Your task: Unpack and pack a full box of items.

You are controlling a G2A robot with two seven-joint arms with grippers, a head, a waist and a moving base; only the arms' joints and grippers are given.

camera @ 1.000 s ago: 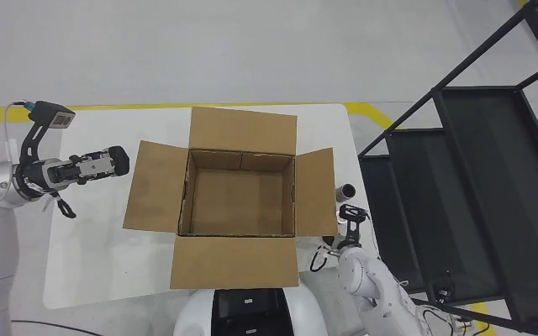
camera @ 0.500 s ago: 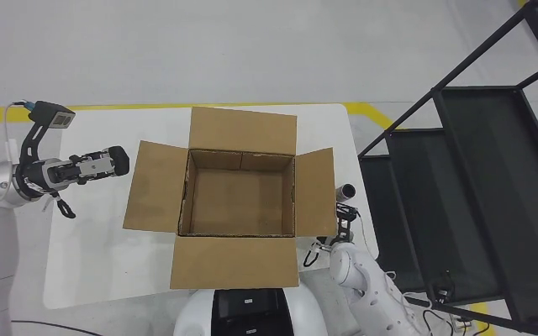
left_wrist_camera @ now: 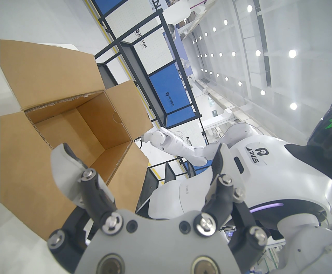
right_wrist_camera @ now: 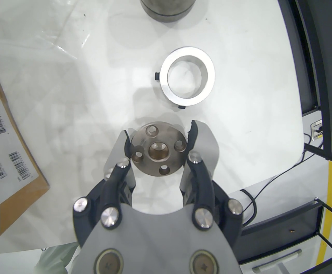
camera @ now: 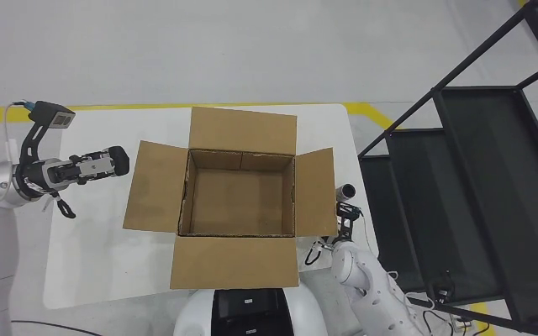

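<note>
- An open cardboard box [camera: 239, 206] sits in the middle of the top view on a white table [camera: 92, 252]. All four flaps are folded outward, and we see its bare brown floor.
- The left gripper [camera: 118, 160] hangs at the left of the top view, over the table's left edge. It is apart from the box's left flap and points toward it.
- In the left wrist view we see its fingers [left_wrist_camera: 64, 166] spread wide with nothing between them, and the open box lies beyond them.
- The right gripper [right_wrist_camera: 159, 136] is at the lower right of the top view, just beyond the box's right flap, above the strip of table there.
- In the right wrist view its two fingers press against opposite sides of a round metal disc [right_wrist_camera: 147, 163]. The disc lies flat on the table and has a centre bore and four smaller holes.
- Just past the disc, not touching it, a bright metal ring [right_wrist_camera: 210, 77] lies flat, with a small screw in its side.
- Farther along the same line stands a dark metal cylinder [right_wrist_camera: 167, 9], well apart from the ring.
- A box flap carrying barcode labels [right_wrist_camera: 15, 155] lies beside the right gripper.
- A black metal rack [camera: 471, 185] stands at the right of the top view, off the table.
</note>
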